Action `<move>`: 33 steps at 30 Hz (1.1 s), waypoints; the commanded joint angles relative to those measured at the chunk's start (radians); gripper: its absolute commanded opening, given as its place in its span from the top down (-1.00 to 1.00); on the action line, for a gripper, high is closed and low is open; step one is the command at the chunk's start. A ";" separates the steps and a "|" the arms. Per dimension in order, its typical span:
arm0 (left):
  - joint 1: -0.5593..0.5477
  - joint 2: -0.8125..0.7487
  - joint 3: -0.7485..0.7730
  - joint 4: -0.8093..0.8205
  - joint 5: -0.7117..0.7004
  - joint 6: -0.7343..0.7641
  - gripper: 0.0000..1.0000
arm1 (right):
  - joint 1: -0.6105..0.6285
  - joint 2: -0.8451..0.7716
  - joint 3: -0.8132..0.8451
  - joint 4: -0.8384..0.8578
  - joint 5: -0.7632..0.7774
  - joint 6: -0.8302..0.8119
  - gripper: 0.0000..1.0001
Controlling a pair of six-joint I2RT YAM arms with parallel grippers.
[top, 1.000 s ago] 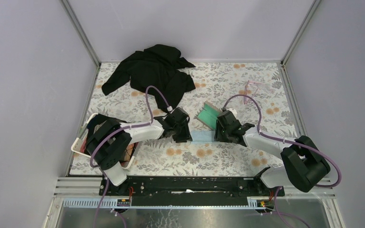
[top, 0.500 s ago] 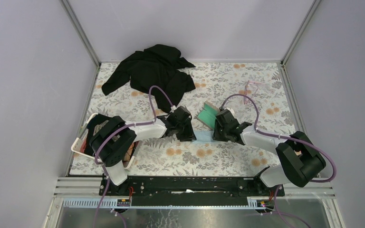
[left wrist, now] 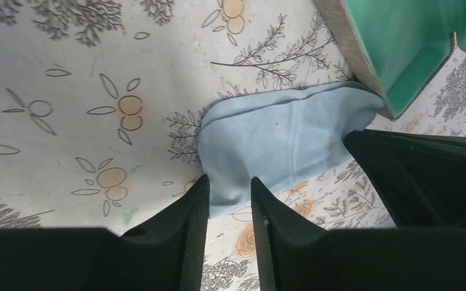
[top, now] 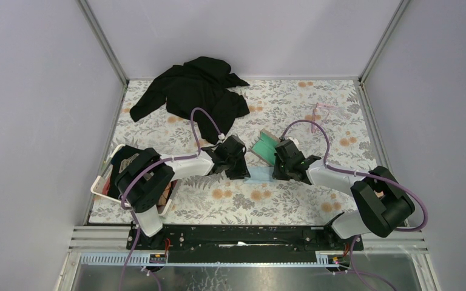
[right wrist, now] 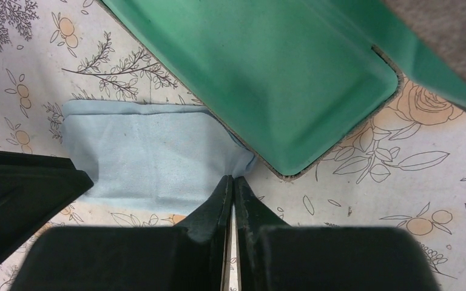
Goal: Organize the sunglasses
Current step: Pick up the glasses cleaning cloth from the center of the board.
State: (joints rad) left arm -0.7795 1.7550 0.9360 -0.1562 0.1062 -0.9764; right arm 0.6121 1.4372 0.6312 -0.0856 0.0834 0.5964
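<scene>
The pink sunglasses (top: 326,112) lie at the back right of the table, far from both grippers. The open grey-brown case with green lining (top: 266,147) sits mid-table; it also shows in the left wrist view (left wrist: 412,48) and the right wrist view (right wrist: 267,66). A light blue cloth (top: 258,175) lies just in front of it. My left gripper (left wrist: 229,182) is open, its fingertips straddling the cloth's (left wrist: 279,139) near-left edge. My right gripper (right wrist: 231,179) is shut on the cloth's (right wrist: 145,151) right corner, beside the case's corner.
A black garment (top: 194,91) lies heaped at the back left. A white tray (top: 104,176) with items sits at the left edge under the left arm. Metal-framed walls enclose the floral table cover (top: 291,200).
My left gripper has moved slightly right at the cloth's left edge. My right gripper has shifted slightly left and back, toward the case, and closed on the cloth's corner.
</scene>
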 commanded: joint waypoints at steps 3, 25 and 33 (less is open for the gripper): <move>-0.006 -0.041 -0.001 -0.092 -0.129 0.012 0.21 | -0.006 0.009 0.013 -0.009 -0.020 -0.008 0.90; -0.038 0.051 0.036 -0.037 -0.038 -0.003 0.56 | -0.006 -0.004 0.013 -0.014 -0.018 -0.008 1.00; -0.038 0.053 0.078 -0.059 -0.051 0.042 1.00 | -0.005 -0.052 0.012 -0.016 -0.066 -0.010 1.00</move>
State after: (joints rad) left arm -0.8112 1.7863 0.9749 -0.1959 0.0746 -0.9813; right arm 0.6117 1.4322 0.6308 -0.0875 0.0574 0.5964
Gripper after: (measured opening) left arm 0.009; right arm 0.054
